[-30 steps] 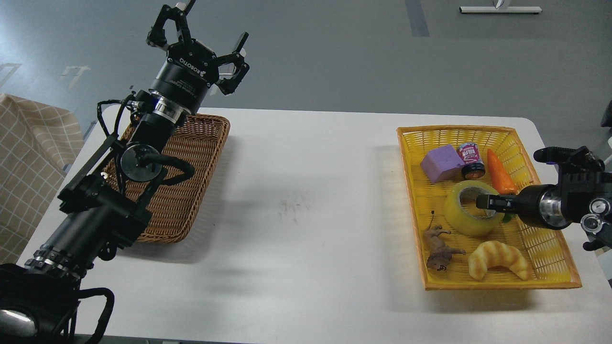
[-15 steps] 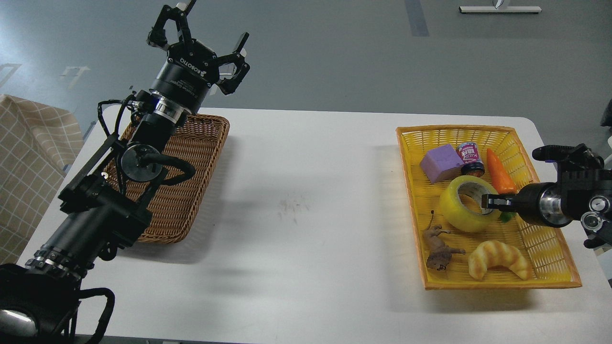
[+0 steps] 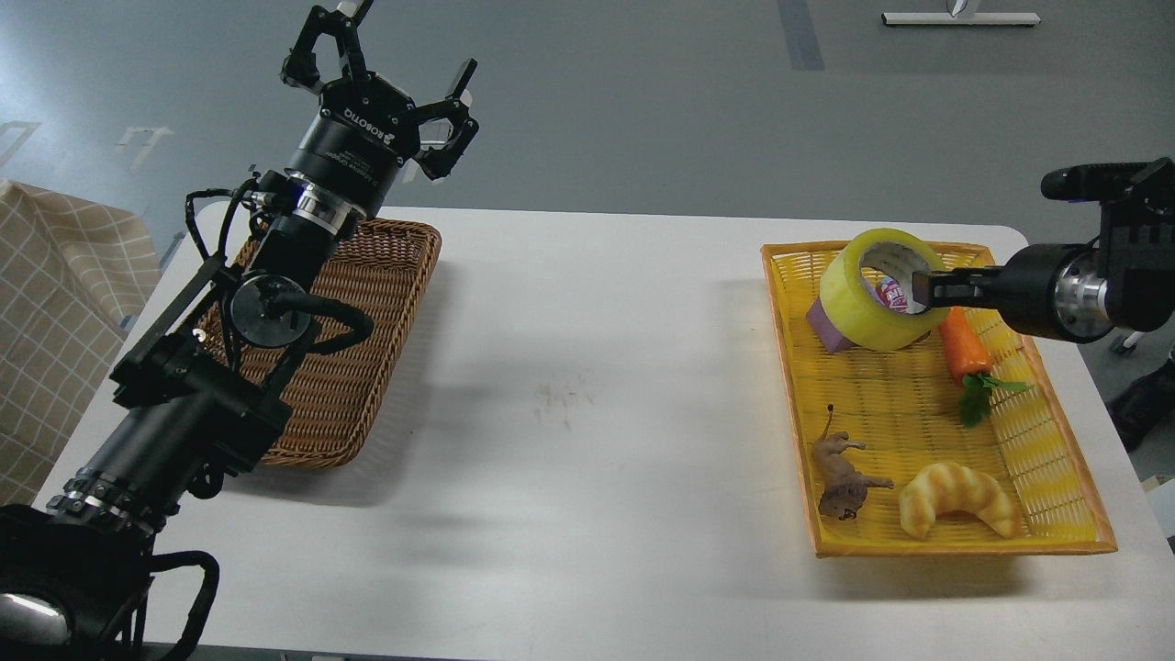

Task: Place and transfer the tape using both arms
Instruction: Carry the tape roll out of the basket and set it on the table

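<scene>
The tape (image 3: 867,303), a wide yellowish roll with a grey-white core, hangs tilted in the air above the far part of the yellow basket (image 3: 1046,500). My right gripper (image 3: 923,292) comes in from the right and is shut on the roll's wall, with a finger inside the core. My left gripper (image 3: 381,64) is raised high above the far end of the brown wicker basket (image 3: 367,367) at the left. Its fingers are spread open and it holds nothing.
The yellow basket holds a purple block (image 3: 820,326), a small can behind the tape, a carrot (image 3: 964,353), a toy animal (image 3: 844,473) and a croissant toy (image 3: 959,496). The white table (image 3: 587,386) lies between the baskets. A checked cloth (image 3: 55,303) is at the far left.
My right gripper has lifted the tape out of the yellow basket, up and toward the basket's far end. The carrot's green leaves now show. The left arm has barely moved.
</scene>
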Tool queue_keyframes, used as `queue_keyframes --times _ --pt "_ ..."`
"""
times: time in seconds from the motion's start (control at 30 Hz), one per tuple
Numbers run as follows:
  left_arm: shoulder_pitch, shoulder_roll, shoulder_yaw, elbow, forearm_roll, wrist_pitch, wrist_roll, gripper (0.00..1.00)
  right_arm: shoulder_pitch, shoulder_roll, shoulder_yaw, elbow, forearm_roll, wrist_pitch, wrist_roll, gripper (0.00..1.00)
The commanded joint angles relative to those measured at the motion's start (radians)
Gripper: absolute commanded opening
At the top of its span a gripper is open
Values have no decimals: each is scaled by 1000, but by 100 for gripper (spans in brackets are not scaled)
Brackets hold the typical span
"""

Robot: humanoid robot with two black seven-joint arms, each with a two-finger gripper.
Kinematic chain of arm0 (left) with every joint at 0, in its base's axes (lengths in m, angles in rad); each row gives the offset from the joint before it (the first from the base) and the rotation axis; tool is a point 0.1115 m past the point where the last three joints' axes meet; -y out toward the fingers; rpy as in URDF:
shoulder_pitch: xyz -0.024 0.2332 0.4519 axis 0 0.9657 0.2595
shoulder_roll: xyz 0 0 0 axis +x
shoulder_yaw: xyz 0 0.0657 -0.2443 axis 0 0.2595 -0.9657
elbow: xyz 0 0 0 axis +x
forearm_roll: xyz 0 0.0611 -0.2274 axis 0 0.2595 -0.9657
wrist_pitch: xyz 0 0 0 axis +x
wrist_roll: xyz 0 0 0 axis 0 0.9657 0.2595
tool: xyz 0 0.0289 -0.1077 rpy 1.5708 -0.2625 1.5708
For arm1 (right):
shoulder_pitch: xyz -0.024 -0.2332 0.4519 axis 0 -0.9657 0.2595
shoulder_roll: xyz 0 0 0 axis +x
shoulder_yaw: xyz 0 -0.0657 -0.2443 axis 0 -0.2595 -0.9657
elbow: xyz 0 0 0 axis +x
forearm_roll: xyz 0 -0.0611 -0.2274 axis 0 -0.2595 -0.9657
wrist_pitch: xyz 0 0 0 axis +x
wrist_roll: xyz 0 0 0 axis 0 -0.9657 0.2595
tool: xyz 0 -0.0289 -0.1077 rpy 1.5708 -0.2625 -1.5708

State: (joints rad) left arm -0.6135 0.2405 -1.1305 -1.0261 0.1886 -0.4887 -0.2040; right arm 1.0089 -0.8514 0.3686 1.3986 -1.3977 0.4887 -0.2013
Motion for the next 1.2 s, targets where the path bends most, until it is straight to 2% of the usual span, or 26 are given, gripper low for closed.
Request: queue_keyframes --times 0.0,0.1,0.4,0.7,0.9,1.17 --pt "1 -6 0 0 0 0 0 98 48 89 -8 -18 -1 0 2 0" --pt "0 -7 0 0 0 0 0 98 56 144 -10 -50 -1 0 2 0" --pt "0 -7 0 -2 0 0 0 98 86 422 -28 -237 -6 0 3 0" --pt "3 -6 0 0 0 0 0 98 86 639 -220 -374 -10 0 3 0" --pt "5 -7 0 0 0 0 0 98 82 750 -275 -460 -14 0 5 0" --pt "3 -7 -2 0 0 0 0 98 106 804 -312 -504 -17 0 5 0"
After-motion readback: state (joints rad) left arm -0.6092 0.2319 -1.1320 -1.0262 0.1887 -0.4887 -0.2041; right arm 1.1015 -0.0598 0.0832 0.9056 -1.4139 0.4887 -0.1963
